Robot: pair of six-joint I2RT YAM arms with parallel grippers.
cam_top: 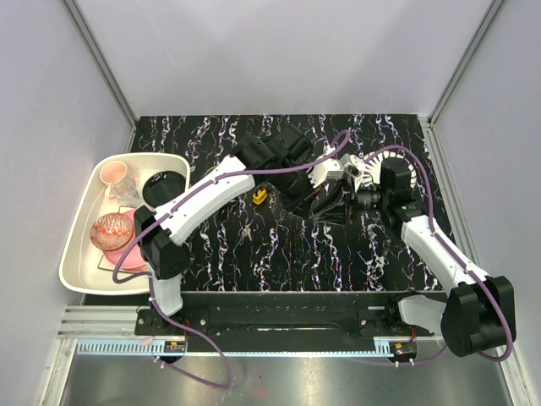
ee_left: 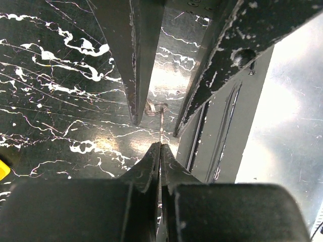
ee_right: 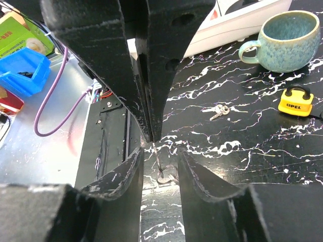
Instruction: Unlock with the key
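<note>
Black white-veined table (cam_top: 254,254); pale grey walls (cam_top: 279,51)

The key (ee_right: 156,159) is being partly hidden by the pinched tips of the left gripper (ee_right: 152,134) — and overhead, entirely by the arms (cam_top: 211,190).

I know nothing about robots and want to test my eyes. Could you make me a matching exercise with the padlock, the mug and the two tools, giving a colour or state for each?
Things:
1. padlock
2. mug
3. left tool
4. right tool

Colour or state:
A. open
B. yellow
C. shut on the key
D. blue-green

Pairs: 1-B, 2-D, 3-C, 4-A
</note>
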